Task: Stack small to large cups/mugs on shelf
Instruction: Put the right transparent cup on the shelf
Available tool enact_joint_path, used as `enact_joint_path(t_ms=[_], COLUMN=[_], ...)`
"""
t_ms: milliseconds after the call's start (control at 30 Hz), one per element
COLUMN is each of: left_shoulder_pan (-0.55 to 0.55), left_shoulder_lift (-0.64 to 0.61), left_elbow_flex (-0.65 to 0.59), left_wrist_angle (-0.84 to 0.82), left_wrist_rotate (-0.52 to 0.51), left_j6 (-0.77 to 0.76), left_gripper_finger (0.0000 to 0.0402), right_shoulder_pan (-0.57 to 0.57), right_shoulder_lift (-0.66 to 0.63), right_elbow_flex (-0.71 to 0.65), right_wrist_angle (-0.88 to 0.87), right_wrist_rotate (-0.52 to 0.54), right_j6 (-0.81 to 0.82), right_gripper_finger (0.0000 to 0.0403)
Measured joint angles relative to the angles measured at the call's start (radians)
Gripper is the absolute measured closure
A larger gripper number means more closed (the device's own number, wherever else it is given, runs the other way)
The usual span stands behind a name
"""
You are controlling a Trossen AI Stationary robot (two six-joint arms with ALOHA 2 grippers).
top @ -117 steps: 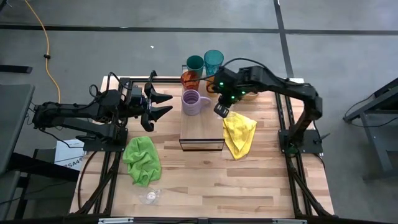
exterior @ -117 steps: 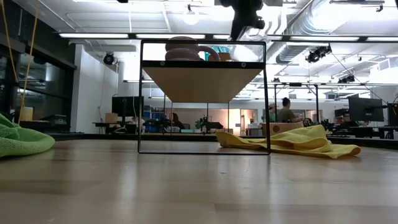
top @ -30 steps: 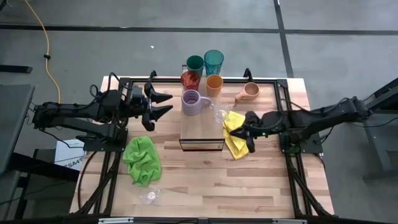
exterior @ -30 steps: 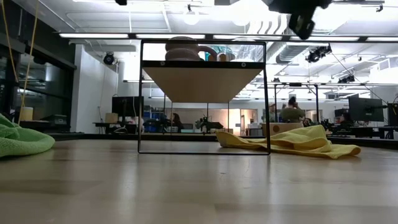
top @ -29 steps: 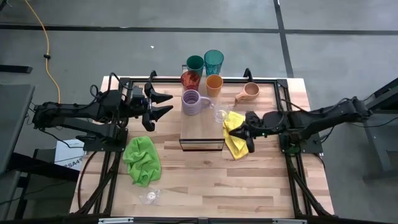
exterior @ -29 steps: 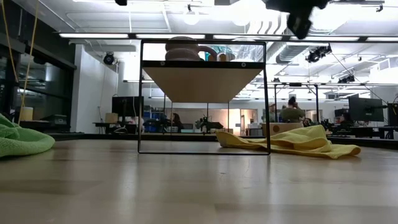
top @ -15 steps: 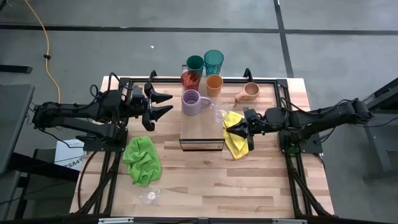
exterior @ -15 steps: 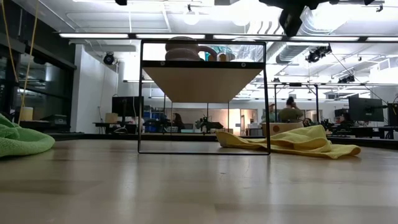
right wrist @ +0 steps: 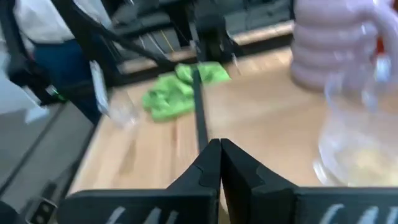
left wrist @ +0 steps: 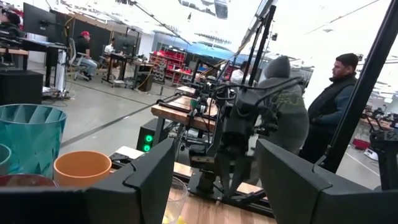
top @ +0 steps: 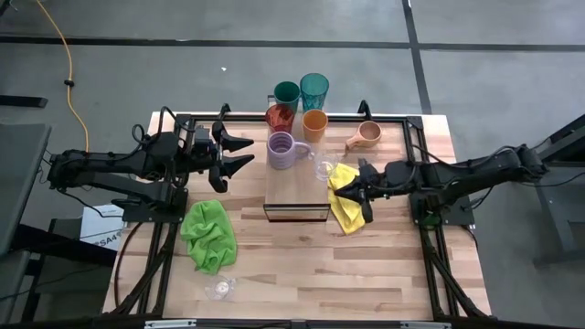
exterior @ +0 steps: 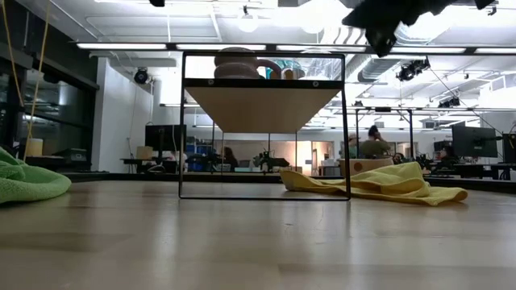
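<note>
A lavender mug [top: 283,149] and a small clear glass [top: 324,170] stand on the light-wood shelf [top: 297,196]; both also show in the right wrist view, the mug [right wrist: 336,46] and the glass [right wrist: 357,140]. On the back part of the shelf stand two teal tumblers [top: 313,89], an amber tumbler [top: 279,116] and an orange cup [top: 315,122]. A tan mug [top: 367,134] sits at the far right. Another clear glass [top: 220,290] stands near the front edge. My right gripper [top: 336,188] is shut and empty, raised beside the shelf's right edge above the yellow cloth. My left gripper [top: 241,153] is open and empty, left of the shelf.
A yellow cloth [top: 354,203] lies on the table right of the shelf, under my right gripper. A green cloth [top: 210,236] lies at the front left. People stand in the room beyond the table [left wrist: 339,93].
My right gripper has moved toward the table's front, beside the shelf's right edge, staying raised above the yellow cloth. The cups and the glass have kept their places.
</note>
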Motion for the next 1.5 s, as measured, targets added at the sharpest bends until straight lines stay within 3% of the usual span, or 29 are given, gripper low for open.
enact_joint_path(t_ms=[267, 500, 1500], left_shoulder_pan=[0.000, 0.000, 0.000], left_shoulder_lift=[-0.002, -0.002, -0.002], left_elbow_flex=[0.000, 0.000, 0.000], left_wrist_angle=[0.002, 0.002, 0.003], left_wrist_rotate=[0.000, 0.000, 0.000], left_j6=[0.000, 0.000, 0.000], left_gripper_finger=[0.0191, 0.0191, 0.0191], right_shoulder_pan=[-0.004, -0.074, -0.293], right_shoulder_lift=[0.049, 0.087, 0.087], right_elbow_flex=[0.000, 0.000, 0.000], right_wrist_angle=[-0.066, -0.079, -0.024], right_wrist_rotate=[0.062, 0.137, 0.068], right_j6=[-0.120, -0.168, -0.263], right_gripper_finger=[0.0403, 0.0403, 0.0403])
